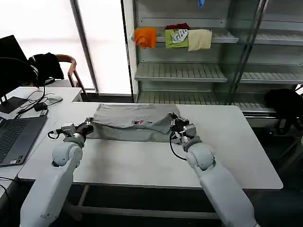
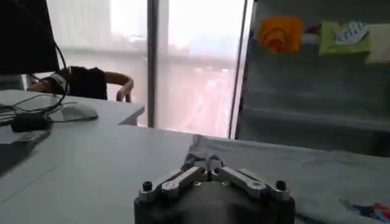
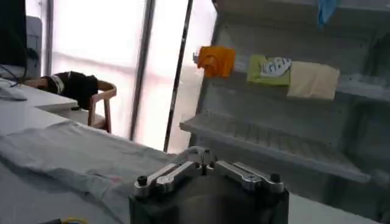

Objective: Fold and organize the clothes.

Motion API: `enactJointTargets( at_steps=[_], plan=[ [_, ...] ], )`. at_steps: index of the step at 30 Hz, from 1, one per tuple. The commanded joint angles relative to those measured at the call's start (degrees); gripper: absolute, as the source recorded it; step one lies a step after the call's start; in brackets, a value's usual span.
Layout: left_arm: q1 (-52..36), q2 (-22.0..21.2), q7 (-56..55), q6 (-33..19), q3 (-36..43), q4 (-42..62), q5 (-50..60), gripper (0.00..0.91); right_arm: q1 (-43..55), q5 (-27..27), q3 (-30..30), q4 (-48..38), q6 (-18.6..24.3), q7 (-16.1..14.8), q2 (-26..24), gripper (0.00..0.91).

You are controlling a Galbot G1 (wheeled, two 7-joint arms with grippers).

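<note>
The clothes, a light grey shirt point(image 1: 135, 122) with a small coloured print point(image 1: 140, 123), lie folded across the far middle of the white table point(image 1: 142, 163). My left gripper point(image 1: 88, 126) is shut on the shirt's left edge, and a pinch of grey cloth point(image 2: 210, 162) rises between its closed fingers. At the shirt's right edge my right gripper point(image 1: 176, 126) is likewise shut on a fold of cloth point(image 3: 198, 154). The shirt point(image 3: 67, 159) stretches away to one side in the right wrist view.
A laptop point(image 1: 14, 137) with cables and a mouse point(image 1: 49, 100) lies on the desk at left. Behind the table a metal shelf point(image 1: 180, 71) carries orange point(image 1: 146, 37), green point(image 1: 177, 38) and cream point(image 1: 200, 39) garments. A chair draped in black cloth point(image 1: 47, 66) stands back left.
</note>
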Motion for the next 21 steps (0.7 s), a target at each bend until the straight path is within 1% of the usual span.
enactJointTargets(
  at_steps=[1, 2, 3, 4, 5, 6, 7, 8, 12, 14, 15, 18, 19, 20, 21],
  plan=[
    [-2.26, -0.62, -0.17, -0.22, 0.69, 3.44, 1.66, 0.171, 3.59, -0.65, -0.69, -5.07, 1.54, -0.82, 1.21, 0.020],
    [-2.04, -0.50, 0.09, -0.09, 0.72, 3.30, 1.89, 0.806, 3.20, -0.65, -0.79, -4.97, 1.22, -0.74, 1.20, 0.101],
    [-1.89, -0.49, 0.19, 0.05, 0.72, 3.27, 2.05, 0.907, 2.80, -0.63, -0.83, -4.87, 0.92, -0.65, 1.18, 0.111],
    [-1.77, -0.48, 0.38, 0.30, 0.73, 3.30, 2.40, 0.907, 2.14, -0.63, -0.86, -4.79, 0.67, -0.57, 1.12, 0.262],
    [-1.67, -0.43, 0.73, 0.31, 0.76, 3.33, 2.78, 0.907, 1.46, -0.70, -0.88, -4.75, 0.64, -0.50, 1.04, 0.453],
    [-1.54, -0.37, 1.07, 0.38, 0.85, 3.36, 3.44, 0.907, 0.71, -0.81, -0.83, -4.70, 0.62, -0.44, 0.98, 0.574],
    [-1.48, -0.34, 1.36, 0.45, 0.97, 3.44, 3.81, 0.907, 0.06, -0.80, -0.69, -4.65, 0.62, -0.44, 0.96, 0.846],
    [-1.42, -0.24, 1.65, 0.46, 1.12, 3.46, 4.26, 0.907, -0.59, -0.82, -0.50, -4.60, 0.64, -0.22, 0.96, 0.907],
    [-1.44, -0.08, 2.08, 0.44, 1.40, 3.11, 4.59, 0.907, -2.36, -0.93, 0.35, -4.50, -0.23, 1.90, 0.95, 0.907],
    [-1.50, 0.11, 2.00, 0.59, 1.60, 2.86, 5.57, 0.907, -2.87, -0.80, 0.62, -4.06, -2.01, 3.37, 0.63, 0.907],
    [-1.51, 0.23, 1.95, 0.68, 1.62, 2.74, 6.01, 0.907, -2.89, -0.80, 0.68, -3.96, -2.69, 3.41, 0.58, 0.907],
    [-1.44, 1.11, 1.25, 1.56, 1.53, 1.60, 7.38, 0.907, -2.81, -0.46, 1.28, -2.80, -6.25, 4.75, 0.04, 0.907],
    [-1.41, 1.45, 0.89, 1.91, 1.46, 0.91, 7.58, 0.907, -2.39, 0.62, 1.83, -2.09, -9.63, 6.31, 0.14, 0.907],
    [-1.33, 1.90, 0.71, 2.22, 1.31, 0.10, 7.93, 0.907, -2.09, 1.34, 2.26, -1.55, -11.85, 7.27, 0.29, 0.907],
    [-1.24, 2.32, 0.60, 2.51, 1.22, -0.64, 8.03, 0.907, -1.51, 2.66, 2.28, -1.36, -11.70, 8.94, 0.21, 0.907]
  ],
)
